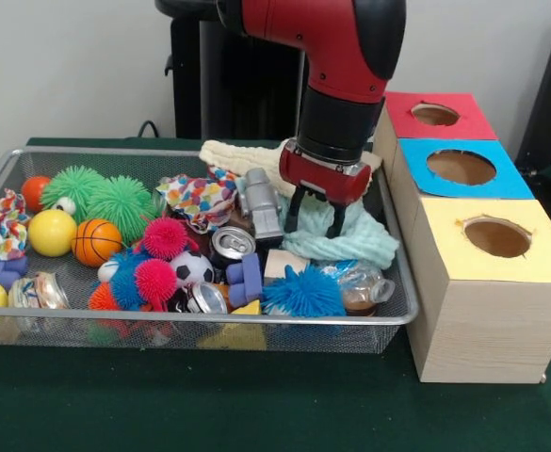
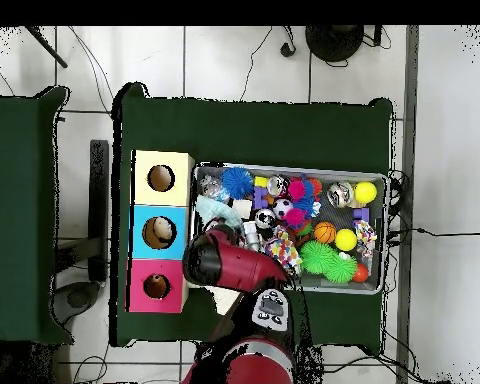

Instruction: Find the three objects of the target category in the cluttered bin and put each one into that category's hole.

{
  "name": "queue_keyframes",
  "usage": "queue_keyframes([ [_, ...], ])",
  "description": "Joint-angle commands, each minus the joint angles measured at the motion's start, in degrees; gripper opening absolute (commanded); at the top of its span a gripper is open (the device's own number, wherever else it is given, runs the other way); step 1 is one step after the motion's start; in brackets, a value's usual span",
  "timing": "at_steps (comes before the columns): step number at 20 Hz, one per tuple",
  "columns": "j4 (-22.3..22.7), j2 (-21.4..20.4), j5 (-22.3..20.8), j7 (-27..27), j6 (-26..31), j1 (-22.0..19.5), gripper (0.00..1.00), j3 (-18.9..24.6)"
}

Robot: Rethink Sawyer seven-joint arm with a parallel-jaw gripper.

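The gripper (image 1: 315, 215) hangs over the right end of the wire mesh bin (image 1: 402, 311), its two dark fingers (image 1: 294, 211) parted by a moderate gap and pointing straight down. Their tips sit at or just above a pale green cloth (image 1: 362, 241) bunched against the bin's right wall. Nothing is held between them. Whether the tips touch the cloth cannot be told.

Behind the gripper, a cream knitted cloth (image 1: 233, 153) lies along the far rim. Just left of the fingers, a grey robot figure (image 1: 263, 203) lies tilted, next to a patterned multicolour cloth (image 1: 200, 198). Nearer the camera are an upright drinks can (image 1: 232, 244), a soccer ball (image 1: 192, 267), a blue spiky ball (image 1: 303, 292) and a crushed plastic bottle (image 1: 362, 285). The left half of the bin holds two green spiky balls (image 1: 101, 193), a mini basketball (image 1: 96, 242), a yellow ball (image 1: 52, 232) and pink spiky balls (image 1: 154, 259).

Three wooden boxes stand in a row just beside the bin's right wall on the green tabletop (image 1: 256, 405): red-topped box (image 1: 440, 115) farthest, blue-topped box (image 1: 463, 168) in the middle, yellow-topped box (image 1: 496, 240) nearest. Each has one round hole in its top.

In the overhead view the arm (image 2: 229, 262) reaches across the bin's end next to the boxes.
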Motion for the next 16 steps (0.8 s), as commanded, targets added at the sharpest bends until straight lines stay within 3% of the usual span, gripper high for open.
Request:
queue_keyframes([
  [1,-9.5,5.0,2.3,6.7,-2.4,0.4,1.00,0.6],
  [11,-15.1,9.1,3.4,6.6,-3.0,3.5,1.00,-5.5],
  [16,-18.1,10.6,1.2,4.7,-4.3,1.7,1.00,-5.6],
])
